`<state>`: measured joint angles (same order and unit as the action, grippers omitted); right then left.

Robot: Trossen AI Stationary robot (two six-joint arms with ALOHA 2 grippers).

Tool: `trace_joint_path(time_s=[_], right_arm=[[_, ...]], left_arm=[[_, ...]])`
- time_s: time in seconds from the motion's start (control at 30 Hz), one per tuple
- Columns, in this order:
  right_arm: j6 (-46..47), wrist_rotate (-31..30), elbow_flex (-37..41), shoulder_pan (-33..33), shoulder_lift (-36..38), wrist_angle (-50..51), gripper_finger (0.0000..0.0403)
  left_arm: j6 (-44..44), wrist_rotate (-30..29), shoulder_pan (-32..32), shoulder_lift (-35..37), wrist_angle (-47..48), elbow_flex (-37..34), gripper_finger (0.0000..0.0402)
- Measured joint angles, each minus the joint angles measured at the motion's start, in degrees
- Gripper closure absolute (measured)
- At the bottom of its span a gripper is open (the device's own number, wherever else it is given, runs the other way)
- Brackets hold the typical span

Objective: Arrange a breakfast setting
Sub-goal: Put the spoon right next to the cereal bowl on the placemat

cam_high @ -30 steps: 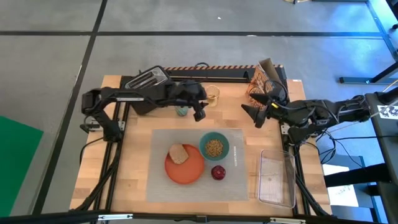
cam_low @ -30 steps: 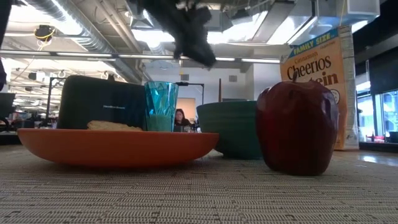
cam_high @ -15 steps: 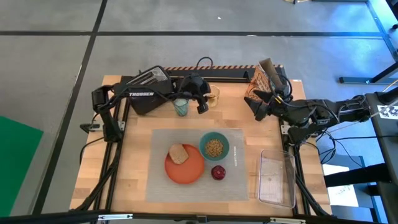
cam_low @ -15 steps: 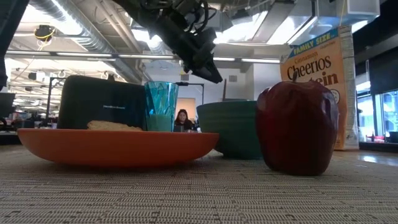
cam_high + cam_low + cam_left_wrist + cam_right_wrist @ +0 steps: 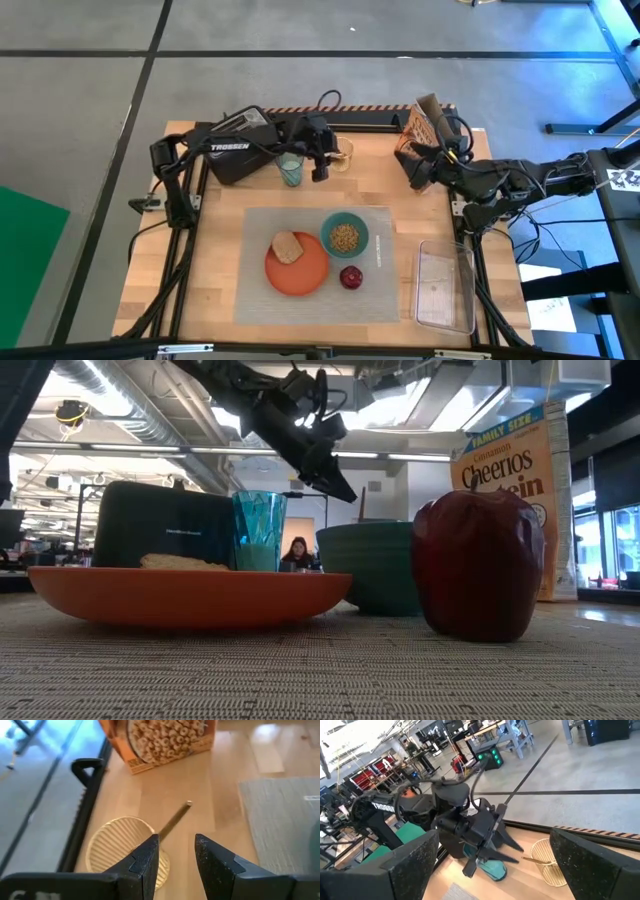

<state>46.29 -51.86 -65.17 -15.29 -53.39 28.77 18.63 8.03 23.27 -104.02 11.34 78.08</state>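
So far, as you can see from above:
Mat: the grey mat (image 5: pixel 300 300) lies flat at the table's middle, already in place.
Plate: the orange plate (image 5: pixel 300 275) sits on the mat with the toast (image 5: pixel 288 247) on it; count that done.
Bowl: the teal bowl (image 5: pixel 345 236) stands on the mat just beside the plate, holding cereal.
Fruit: the dark-red fruit (image 5: pixel 351 277) rests on the mat, near the bowl and plate.
Tumbler: the tumbler (image 5: pixel 291 171) is off the mat, by the toaster (image 5: pixel 240 146) at the back; you have yet to bring it over.
Spoon: the gold spoon (image 5: pixel 173 820) stands in the small glass (image 5: pixel 122 844) at the back, away from the setting; it is also left to do.
Left gripper: your left gripper (image 5: pixel 174 860) hangs above the glass, fingers parted with nothing between them, the spoon handle just ahead of the gap. By my reading, the spoon is the step in hand.
Right gripper: your right gripper (image 5: pixel 415 166) waits by the cereal box (image 5: pixel 428 122), fingers spread wide and empty.
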Motion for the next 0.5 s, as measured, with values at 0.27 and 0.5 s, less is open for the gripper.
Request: trace_joint_path(time_s=[0.27, 0.5], right_arm=[[-0.05, -1.72, 0.00, 0.01, 0.00, -0.54, 0.0033], [-0.06, -2.16, 0.00, 0.00, 0.00, -2.01, 0.0033]], left_arm=[[-0.02, 0.28, -0.43, -3.45, -4.76, 0.00, 0.0280], [0.00, -4.31, -1.24, -6.85, -7.90, 0.00, 0.0284]])
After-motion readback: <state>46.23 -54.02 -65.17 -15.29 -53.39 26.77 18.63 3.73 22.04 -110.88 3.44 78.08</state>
